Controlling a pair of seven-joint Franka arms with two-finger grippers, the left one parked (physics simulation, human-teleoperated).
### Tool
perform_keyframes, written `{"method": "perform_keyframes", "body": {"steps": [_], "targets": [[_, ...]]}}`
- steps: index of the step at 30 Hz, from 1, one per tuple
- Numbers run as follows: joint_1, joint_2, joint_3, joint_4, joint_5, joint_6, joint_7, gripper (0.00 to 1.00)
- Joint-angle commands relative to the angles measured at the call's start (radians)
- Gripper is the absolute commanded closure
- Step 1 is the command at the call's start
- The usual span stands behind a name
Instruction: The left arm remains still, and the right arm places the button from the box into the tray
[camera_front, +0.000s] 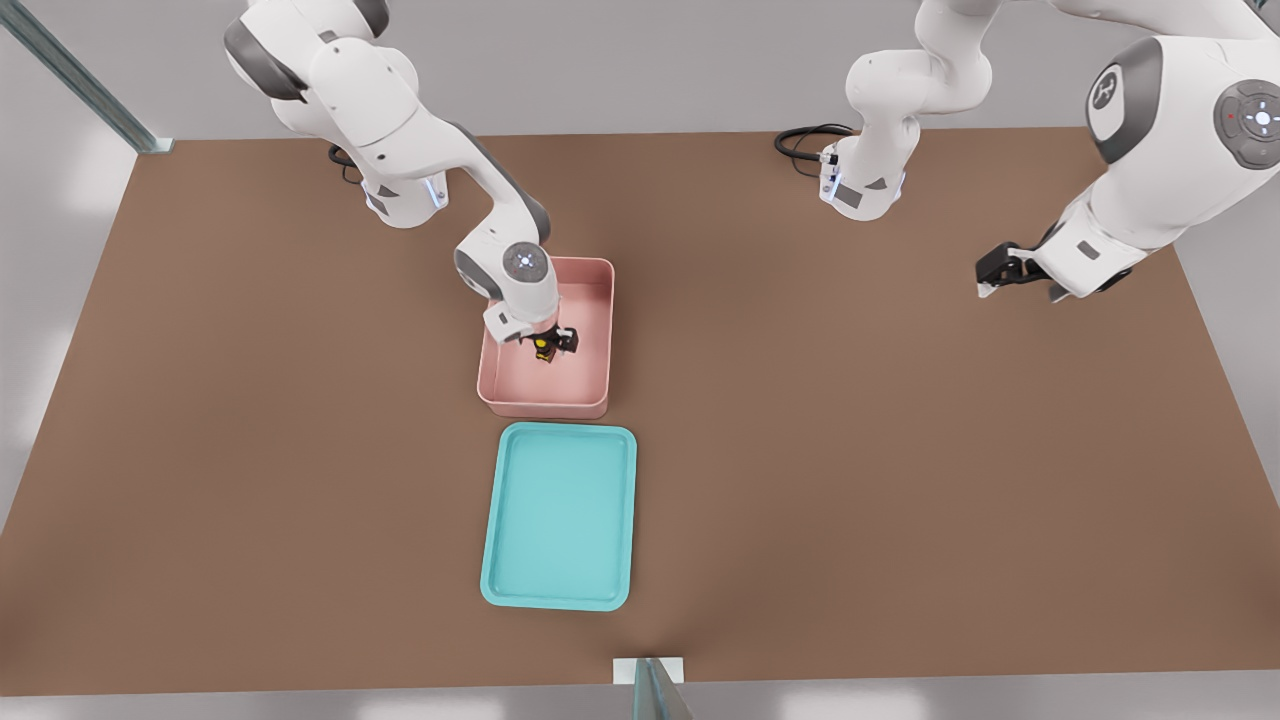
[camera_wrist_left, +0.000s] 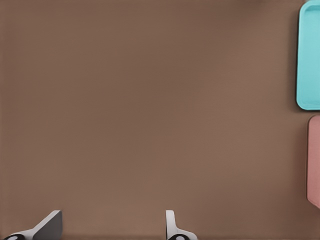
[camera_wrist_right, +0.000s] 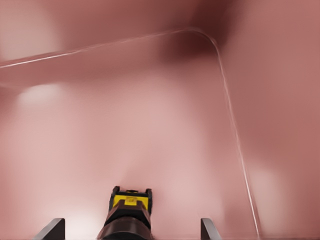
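Hovering inside one box (camera_front: 596, 300): gripper (camera_front: 546, 345), jaws apart, over one button (camera_wrist_right: 130, 202).

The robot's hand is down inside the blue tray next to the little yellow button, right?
Not quite. The front view shows the end effector down inside the pink box, not the blue tray. The yellow button is there with it.

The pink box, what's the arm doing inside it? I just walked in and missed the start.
The right arm has reached down into the box, and its gripper sits low over the button. In the right wrist view the fingers stand apart on either side of the button, so it is not gripped. The tray lies just beside the box, with nothing in it.
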Motion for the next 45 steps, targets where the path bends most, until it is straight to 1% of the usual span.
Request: {"method": "perform_keyframes", "body": {"steps": [1, 2, 4, 6, 8, 10, 13, 14, 16, 17, 18, 20, 21, 22, 24, 26, 27, 28, 29, 30, 31, 36, 37, 38, 44, 45], "targets": [[0.001, 0.007, 0.000, -0.001, -0.015, 0.013, 0.247, 0.00], [0.004, 0.010, 0.000, 0.002, -0.015, 0.013, 0.247, 0.01], [0.013, 0.022, 0.000, 0.008, -0.015, 0.013, 0.247, 0.10], [0.013, 0.024, 0.000, 0.008, -0.015, 0.013, 0.247, 0.27], [0.013, 0.027, 0.000, 0.009, -0.015, 0.013, 0.247, 0.38], [0.013, 0.030, 0.000, 0.015, -0.015, 0.013, 0.247, 0.40], [0.012, 0.030, 0.000, 0.015, -0.017, 0.012, 0.247, 0.55], [0.010, 0.028, 0.000, 0.017, -0.018, 0.012, 0.247, 0.58], [0.006, 0.019, 0.002, 0.032, -0.018, 0.002, 0.246, 0.59], [-0.004, -0.008, 0.002, 0.040, -0.020, -0.001, 0.230, 0.59], [-0.022, -0.050, 0.003, 0.081, -0.015, -0.079, 0.188, 0.59], [-0.079, -0.133, 0.006, 0.121, -0.004, -0.208, 0.016, 0.59], [-0.100, -0.165, 0.006, 0.169, 0.083, -0.298, -0.111, 0.59], [-0.117, -0.163, 0.003, 0.238, 0.138, -0.360, -0.201, 0.59], [-0.103, 0.068, 0.002, 0.564, 0.137, -0.404, -0.191, 0.59], [-0.100, 0.226, 0.000, 0.776, 0.123, -0.415, -0.191, 0.59], [-0.092, 0.327, 0.000, 0.893, 0.097, -0.398, -0.190, 0.59], [-0.086, 0.403, -0.021, 0.962, 0.083, -0.366, -0.191, 0.59], [-0.063, 0.469, -0.060, 0.971, 0.066, -0.271, -0.191, 0.59], [-0.043, 0.496, -0.093, 0.971, 0.066, -0.238, -0.191, 0.59], [-0.043, 0.516, -0.093, 0.970, 0.066, -0.237, -0.191, 0.59], [-0.039, 0.530, -0.093, 0.956, 0.066, -0.226, -0.191, 0.57], [-0.040, 0.530, -0.093, 0.956, 0.066, -0.226, -0.190, 0.45], [-0.039, 0.530, -0.093, 0.956, 0.066, -0.225, -0.191, 0.00], [-0.042, 0.516, -0.093, 0.950, 0.065, -0.220, -0.207, 0.00], [-0.053, 0.434, -0.103, 0.889, 0.085, -0.238, -0.321, 0.00]]}}
